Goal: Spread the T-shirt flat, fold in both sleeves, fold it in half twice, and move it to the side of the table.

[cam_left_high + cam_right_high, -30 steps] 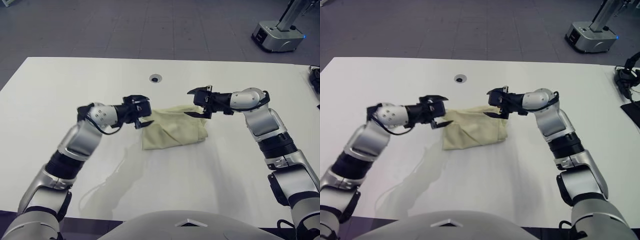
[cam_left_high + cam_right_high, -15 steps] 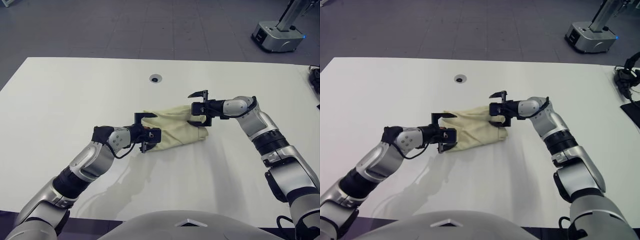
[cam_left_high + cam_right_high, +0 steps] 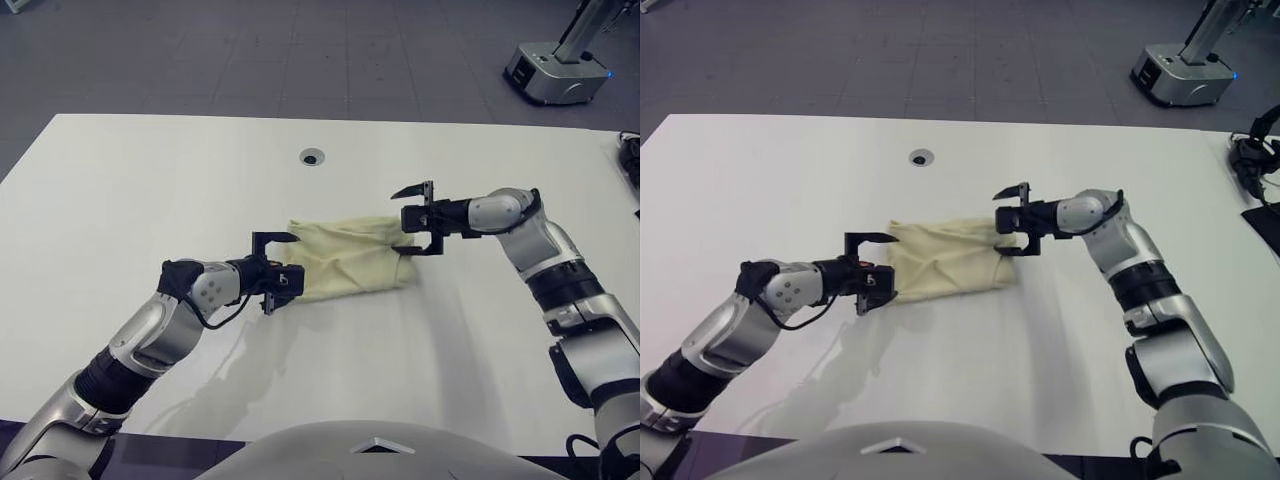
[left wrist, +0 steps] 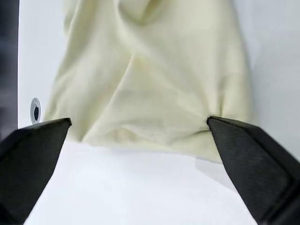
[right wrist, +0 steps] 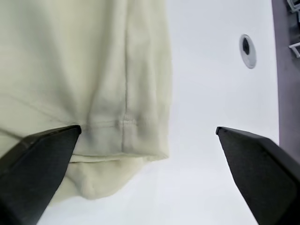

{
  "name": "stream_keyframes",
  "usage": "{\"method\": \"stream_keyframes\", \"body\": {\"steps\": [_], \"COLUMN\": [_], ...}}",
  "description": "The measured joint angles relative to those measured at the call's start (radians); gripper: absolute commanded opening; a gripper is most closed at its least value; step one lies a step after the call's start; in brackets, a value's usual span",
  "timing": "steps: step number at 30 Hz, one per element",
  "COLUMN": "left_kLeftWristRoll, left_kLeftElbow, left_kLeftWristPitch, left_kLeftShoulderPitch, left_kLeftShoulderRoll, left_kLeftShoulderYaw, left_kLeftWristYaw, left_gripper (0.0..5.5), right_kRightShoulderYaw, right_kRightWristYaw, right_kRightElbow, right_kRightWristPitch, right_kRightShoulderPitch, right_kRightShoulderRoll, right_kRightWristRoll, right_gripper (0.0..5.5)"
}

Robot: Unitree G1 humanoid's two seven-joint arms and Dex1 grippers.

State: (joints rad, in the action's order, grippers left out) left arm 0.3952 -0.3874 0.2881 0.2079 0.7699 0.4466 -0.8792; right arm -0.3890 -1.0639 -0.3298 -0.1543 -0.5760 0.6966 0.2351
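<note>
While both arms reach inward over the white table (image 3: 150,170), forearms held low and nearly level, each gripper sits at one end of the shirt.

Left arm: elbow bent, forearm angled in toward the middle of the table. Left gripper (image 3: 283,270) is at the shirt's left edge, its two fingers spread wide, with no cloth pinched between them. In the left wrist view, the tip of one finger (image 4: 253,164) lies against a corner of the cloth; whether it presses on the cloth, I cannot tell.

Right arm: elbow raised and out to the side, wrist turned in. Right gripper (image 3: 400,222) is at the shirt's right edge, also released, one finger above the cloth and one low by the table. In the right wrist view, the fingers (image 5: 33,164) straddle the hem.

Count: one T-shirt (image 3: 350,260), pale yellow, folded into a rumpled oblong packet. It lies flat on the table near the centre, between the two grippers. One round hole (image 3: 312,156) is set in the tabletop beyond the shirt, well apart from it. One wheeled machine base (image 3: 555,75) stands on the grey floor past the table's far right corner.
</note>
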Motion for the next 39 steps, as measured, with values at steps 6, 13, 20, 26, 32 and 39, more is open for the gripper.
{"method": "stream_keyframes", "body": {"steps": [6, 13, 20, 26, 32, 39], "left_kLeftWristRoll": [-0.192, -0.269, -0.213, -0.181, -0.163, -0.279], "left_kLeftElbow": [0.021, 0.205, 0.543, 0.852, 0.977, 0.736], "left_kLeftWristPitch": [0.086, 0.099, -0.054, -0.177, -0.236, -0.141], "left_kLeftShoulderPitch": [0.106, 0.266, 0.325, 0.424, 0.48, 0.412], "left_kLeftShoulderRoll": [-0.038, -0.163, -0.277, -0.363, -0.397, -0.383], "left_kLeftShoulderYaw": [-0.142, -0.159, -0.078, -0.079, -0.087, -0.204], "left_kLeftWristYaw": [-0.077, -0.04, 0.049, 0.188, 0.25, 0.201], "left_gripper": [5.4, 5.4, 5.4, 5.4, 5.4, 5.4], "right_kRightShoulderYaw": [0.054, 0.059, 0.011, -0.01, -0.012, 0.048], "right_kRightWristYaw": [-0.066, 0.0, 0.049, 0.042, -0.002, -0.096], "right_kRightElbow": [0.253, 0.358, 0.391, 0.443, 0.509, 0.643], "right_kRightWristPitch": [0.151, 0.235, 0.213, 0.162, 0.149, 0.341], "right_kRightShoulderPitch": [0.093, 0.114, 0.217, 0.277, 0.315, 0.351], "right_kRightShoulderRoll": [0.058, -0.013, -0.03, 0.002, 0.048, 0.091], "right_kRightWristRoll": [-0.072, -0.081, -0.032, -0.024, -0.043, -0.193], "right_gripper": [5.37, 5.37, 5.37, 5.37, 5.37, 5.37]}}
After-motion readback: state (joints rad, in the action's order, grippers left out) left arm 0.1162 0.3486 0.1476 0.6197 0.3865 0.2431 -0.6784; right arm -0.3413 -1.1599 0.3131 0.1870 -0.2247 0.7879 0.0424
